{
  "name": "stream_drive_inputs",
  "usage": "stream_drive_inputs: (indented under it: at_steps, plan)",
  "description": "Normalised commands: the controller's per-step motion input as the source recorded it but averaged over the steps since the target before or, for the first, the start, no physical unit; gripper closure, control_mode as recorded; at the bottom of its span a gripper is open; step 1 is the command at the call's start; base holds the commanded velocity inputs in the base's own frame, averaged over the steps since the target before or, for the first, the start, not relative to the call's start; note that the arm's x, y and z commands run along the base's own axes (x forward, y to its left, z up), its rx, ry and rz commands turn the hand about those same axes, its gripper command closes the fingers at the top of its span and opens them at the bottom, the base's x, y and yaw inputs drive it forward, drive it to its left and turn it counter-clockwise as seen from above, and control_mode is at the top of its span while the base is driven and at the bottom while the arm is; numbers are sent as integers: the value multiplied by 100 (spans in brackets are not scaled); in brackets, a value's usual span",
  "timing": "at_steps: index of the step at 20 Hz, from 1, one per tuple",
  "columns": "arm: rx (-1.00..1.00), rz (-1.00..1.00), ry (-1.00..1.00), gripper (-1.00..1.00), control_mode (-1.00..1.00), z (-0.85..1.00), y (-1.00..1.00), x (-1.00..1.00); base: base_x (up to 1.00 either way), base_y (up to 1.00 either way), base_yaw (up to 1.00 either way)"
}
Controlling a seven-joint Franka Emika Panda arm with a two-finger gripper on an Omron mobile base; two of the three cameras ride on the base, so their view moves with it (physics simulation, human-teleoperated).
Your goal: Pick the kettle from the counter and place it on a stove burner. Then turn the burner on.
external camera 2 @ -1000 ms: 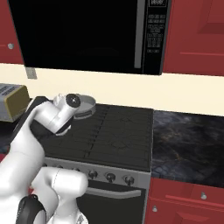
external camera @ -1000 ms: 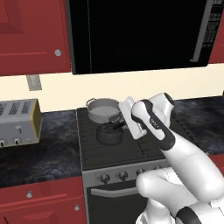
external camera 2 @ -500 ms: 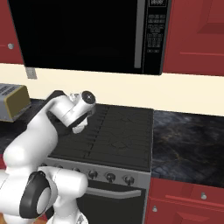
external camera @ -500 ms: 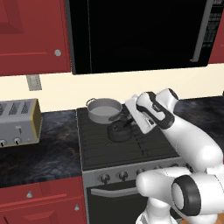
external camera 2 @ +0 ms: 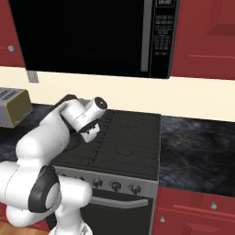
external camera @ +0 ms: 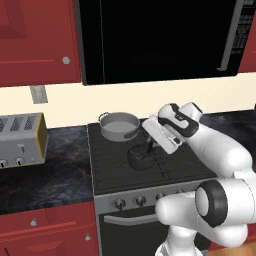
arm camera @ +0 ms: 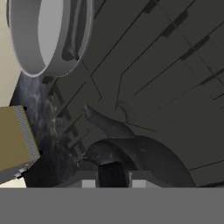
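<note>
Since a second ago the arm has swung the kettle (external camera: 141, 157) further right over the stove (external camera: 115, 175); the silver pot (external camera: 119, 125) hasn't budged. Left base view: the gripper (external camera: 150, 145) is clamped on the kettle's arched handle, with the squat dark body right under the fingers, above the black grates. Boxy silver toaster (external camera: 20, 141) sits on the marbled counter (external camera: 45, 175). Right base view: the arm covers the kettle. Hand view: the fingers are pinched narrow on the handle, spout pointing away, and the pot looks empty.
</note>
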Motion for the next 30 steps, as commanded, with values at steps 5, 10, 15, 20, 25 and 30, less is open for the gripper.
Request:
stream_drive_inputs:
  at_steps: [5, 10, 15, 20, 25, 30]
  plan:
    - [4, 6, -3, 100, -100, 0, 0, 0, 0, 0, 0]
    - [4, 0, -3, 100, -100, 0, 0, 14, 0, 0, 0]
    - [0, -1, -1, 100, -100, 0, 0, 41, 0, 0, 0]
    - [0, -4, 0, 100, -100, -3, 1, 47, 0, 0, 0]
    - [6, -2, 0, 100, -100, -17, 11, 24, 0, 0, 0]
    - [10, 0, 0, 100, -100, -29, 12, 6, 0, 0, 0]
